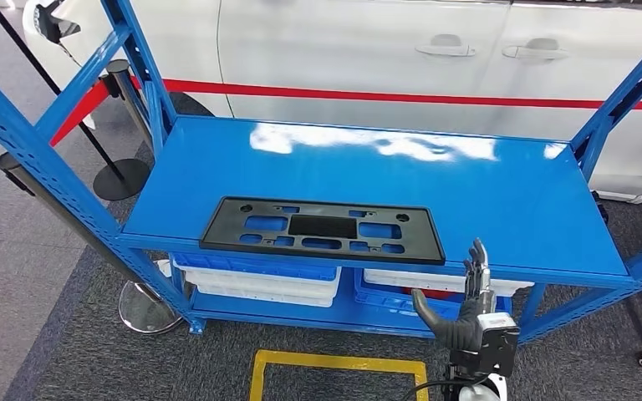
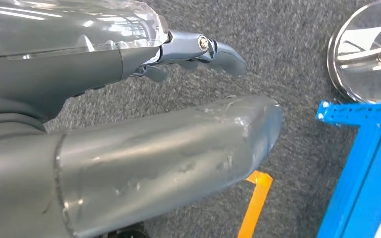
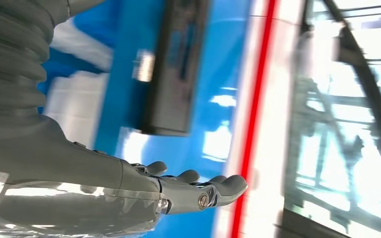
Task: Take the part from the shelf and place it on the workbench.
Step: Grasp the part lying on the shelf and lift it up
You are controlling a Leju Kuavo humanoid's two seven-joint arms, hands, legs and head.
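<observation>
Head view, left to right. At 9 o'clock a black stanchion post (image 1: 58, 205) leans behind the blue shelf frame (image 1: 17, 138); its chrome base (image 1: 146, 307) sits on the grey carpet at 7 o'clock. A second stanchion with a dark round base (image 1: 121, 178) stands further back at 10 o'clock, carrying a red barrier tape (image 1: 401, 97) that runs across at 12 o'clock in front of a white car (image 1: 368, 50).

The part (image 1: 322, 230), a flat black rectangular plate with several cut-outs, lies flat on the shelf's blue top board (image 1: 435, 180), close to the front edge and left of centre. Nothing touches it. On the lower level, white bins (image 1: 255, 280) sit under the board.

A yellow floor marking (image 1: 338, 363) lies at 6 o'clock.

Right hand (image 1: 464, 305) is raised at 5 o'clock, in front of the shelf edge and to the right of the part, well short of contact. Fingers extended and apart, thumb out to the side, holding nothing. Right wrist view is motion-blurred; the hand (image 3: 198, 191) is empty, the dark part beyond it.

Left hand (image 2: 188, 57) in the left wrist view hangs over the carpet, fingers loosely extended, empty, near the chrome base and the shelf foot (image 2: 357, 114).
</observation>
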